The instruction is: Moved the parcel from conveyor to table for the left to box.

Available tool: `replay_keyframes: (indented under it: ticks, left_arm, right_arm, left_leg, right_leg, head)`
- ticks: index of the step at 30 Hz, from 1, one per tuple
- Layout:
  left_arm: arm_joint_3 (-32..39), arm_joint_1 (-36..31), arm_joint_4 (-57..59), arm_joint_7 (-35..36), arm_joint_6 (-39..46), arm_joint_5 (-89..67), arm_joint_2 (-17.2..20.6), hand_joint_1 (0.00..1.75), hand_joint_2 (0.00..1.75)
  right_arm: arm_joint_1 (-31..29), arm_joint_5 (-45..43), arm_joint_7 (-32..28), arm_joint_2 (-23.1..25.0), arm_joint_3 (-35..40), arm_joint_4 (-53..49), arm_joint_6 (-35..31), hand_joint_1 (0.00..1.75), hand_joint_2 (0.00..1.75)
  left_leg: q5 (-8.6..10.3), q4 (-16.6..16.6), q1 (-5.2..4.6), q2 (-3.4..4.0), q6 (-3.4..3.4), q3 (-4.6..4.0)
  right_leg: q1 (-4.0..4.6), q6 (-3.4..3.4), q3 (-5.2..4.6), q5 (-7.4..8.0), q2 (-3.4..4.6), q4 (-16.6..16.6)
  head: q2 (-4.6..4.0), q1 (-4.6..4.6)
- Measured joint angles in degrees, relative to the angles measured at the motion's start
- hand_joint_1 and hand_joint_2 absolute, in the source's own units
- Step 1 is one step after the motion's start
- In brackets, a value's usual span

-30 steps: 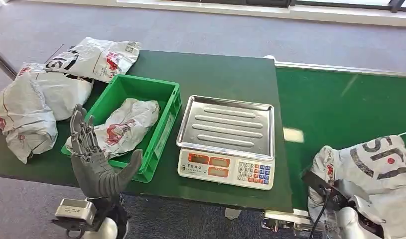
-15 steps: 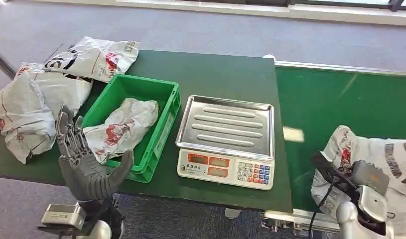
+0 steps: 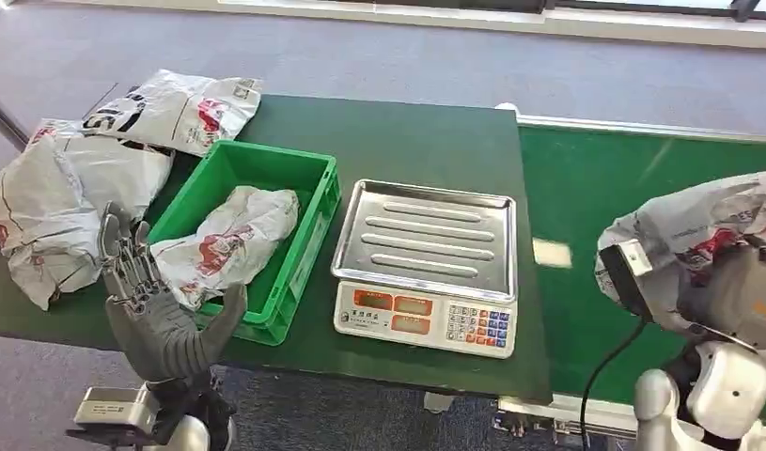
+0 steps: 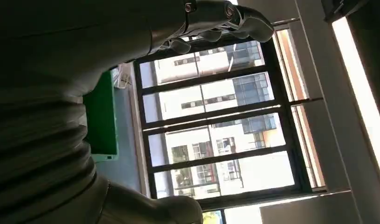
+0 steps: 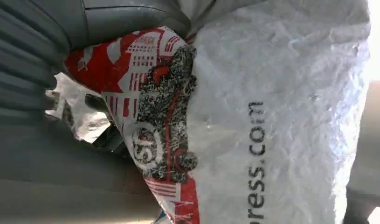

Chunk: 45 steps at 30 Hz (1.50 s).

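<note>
The right hand (image 5: 48,140) gripped the parcel (image 3: 708,244), held up above the conveyor (image 3: 595,188) beside the table (image 3: 407,132). The bag looked soft, crinkly and probably light and slippery, so a bunched fold near its middle seemed the safest hold. The left hand (image 3: 158,301) stood empty, fingers spread, near the bin (image 3: 308,240).

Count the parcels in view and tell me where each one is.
5, possibly more hidden beneath. One at the table's far left corner, two piled at its left edge, one in the green bin, and one held by the right robot hand above the conveyor.
</note>
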Motion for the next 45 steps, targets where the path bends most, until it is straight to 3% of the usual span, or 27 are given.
replay_keyframes:
  ticks: [6,10,13,16,18,26,34,35,44,45]
  left_arm:
    - [-0.07,-0.12,0.87,-0.28,0.43,0.26,0.00,0.00,1.75]
    - [-0.24,-0.62,2.34,-0.85,0.85,1.27,0.11,0.00,1.75]
    - [-0.26,-0.71,2.97,-1.05,0.92,1.27,0.13,0.00,1.75]
    - [-0.35,-0.95,3.50,-1.16,0.61,1.60,0.20,0.00,1.75]
    - [-0.85,-1.56,4.28,-1.42,0.37,2.12,0.26,0.00,1.75]
    - [-3.43,-3.65,7.67,-2.38,1.25,2.45,0.68,0.00,1.75]
    - [-3.50,-3.85,7.71,-1.73,1.55,2.43,0.77,0.00,1.75]
    - [-3.52,-3.85,7.71,-1.73,1.68,2.43,0.77,0.00,1.75]
    - [-4.41,-4.01,7.67,-1.73,1.88,2.19,0.85,0.00,1.75]
    - [-4.44,-4.02,7.67,-1.73,1.92,2.16,0.85,0.00,1.75]
  right_arm:
    - [-0.06,-2.64,-2.81,0.50,2.46,-1.24,0.19,1.75,1.75]
    - [-2.44,-6.25,-4.72,0.70,9.18,1.80,1.86,1.75,1.75]
    - [-3.22,-6.62,-4.72,0.94,12.13,3.00,1.95,1.75,1.75]
    - [-4.62,-11.27,-8.58,0.96,14.10,4.27,5.63,1.75,1.75]
    - [-6.15,-14.12,-11.60,1.40,17.08,6.71,8.06,1.75,1.75]
    - [-18.02,-24.63,-13.57,7.36,29.70,24.91,10.23,1.75,1.75]
    - [-21.05,-28.17,-14.21,9.59,36.26,30.40,11.93,1.75,1.75]
    - [-21.20,-28.57,-14.27,9.62,36.52,30.71,12.06,0.00,1.75]
    - [-21.42,-31.80,-14.97,9.92,37.66,33.09,13.86,0.00,1.75]
    - [-21.41,-31.80,-15.10,9.92,37.68,33.23,13.44,0.00,0.00]
  left_leg:
    - [0.00,0.00,-0.01,0.00,0.00,-0.03]
    - [0.03,0.00,0.00,0.24,-0.03,0.05]
    - [0.09,-0.01,0.03,-0.01,-0.10,0.00]
    - [0.08,-0.02,0.07,0.02,-0.10,-0.03]
    - [0.06,-0.03,0.07,0.21,-0.12,-0.07]
    - [0.23,-0.03,0.14,0.23,-0.32,-0.02]
    - [0.21,-0.03,0.23,0.19,-0.33,-0.08]
    - [0.21,-0.03,0.23,0.19,-0.33,-0.08]
    - [0.22,-0.03,0.22,0.19,-0.33,-0.07]
    - [0.22,-0.03,0.22,0.19,-0.33,-0.07]
  right_leg:
    - [-0.01,-0.01,0.04,0.02,-0.02,0.00]
    - [0.01,-0.08,-0.05,0.07,0.16,0.00]
    - [0.08,-0.09,-0.01,0.06,-0.03,0.00]
    - [0.08,-0.10,-0.01,0.07,0.03,0.03]
    - [0.07,-0.15,-0.07,0.11,0.19,0.03]
    - [0.21,-0.30,-0.15,0.22,0.23,0.04]
    - [0.27,-0.32,-0.18,0.20,0.21,0.04]
    - [0.26,-0.32,-0.18,0.20,0.21,0.04]
    - [0.27,-0.32,-0.17,0.21,0.20,0.04]
    - [0.28,-0.32,-0.17,0.21,0.20,0.04]
  head:
    - [0.00,0.00]
    - [0.00,0.00]
    - [0.00,0.00]
    - [0.00,0.00]
    - [0.00,0.00]
    - [0.00,0.00]
    - [0.00,0.00]
    - [0.00,0.00]
    - [0.00,0.00]
    - [0.00,0.00]
